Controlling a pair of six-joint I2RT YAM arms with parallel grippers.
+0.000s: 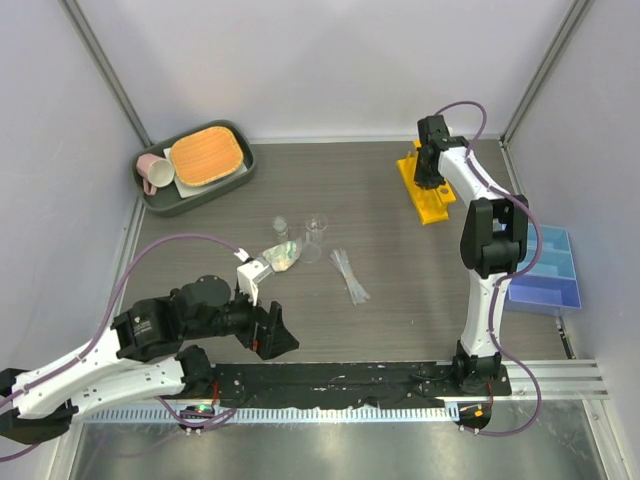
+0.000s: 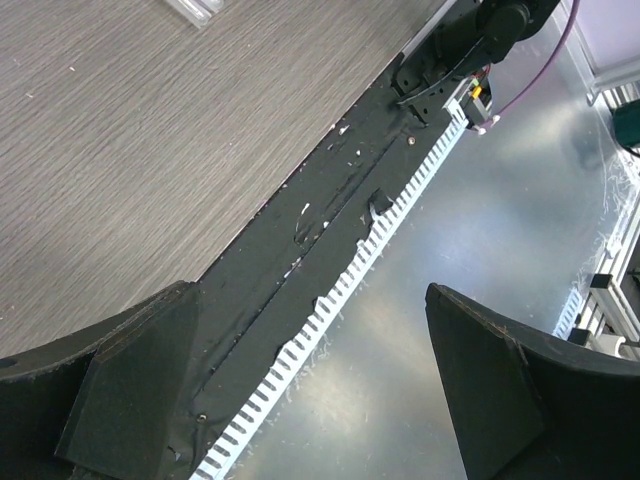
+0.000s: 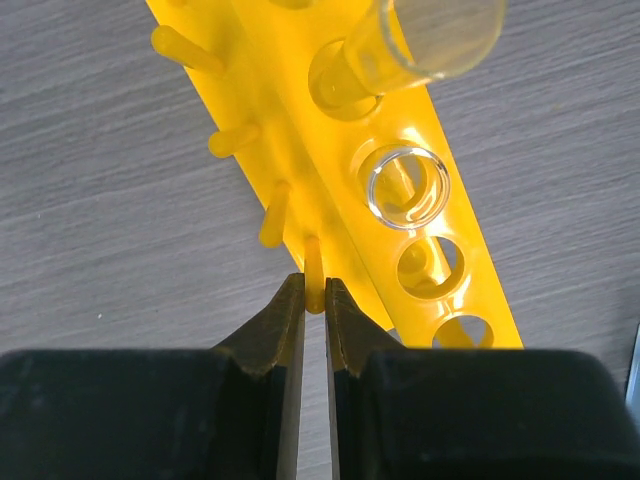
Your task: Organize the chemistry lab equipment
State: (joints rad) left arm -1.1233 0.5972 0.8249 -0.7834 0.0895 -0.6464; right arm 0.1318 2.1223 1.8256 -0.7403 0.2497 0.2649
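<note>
Right gripper (image 3: 314,300) pinches a peg of the yellow rack (image 3: 285,95), likely repositioning it; left gripper (image 2: 308,300) gapes empty; next, slide gently, tubes (image 3: 430,40) upright

The table (image 1: 390,190) bore a grey tray (image 1: 160,205) far left, a yellow test tube rack (image 1: 432,205) far right and a blue tray (image 1: 555,272) at its right edge. Small beakers (image 1: 316,226), a pipette bundle (image 1: 283,253) and thin clear tubes (image 1: 349,275) lay mid-table.

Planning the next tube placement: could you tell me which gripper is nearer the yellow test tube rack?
Right. The right gripper is shut on a peg of the yellow test tube rack; the left gripper is open near the table's near-left edge, far from it.
</note>
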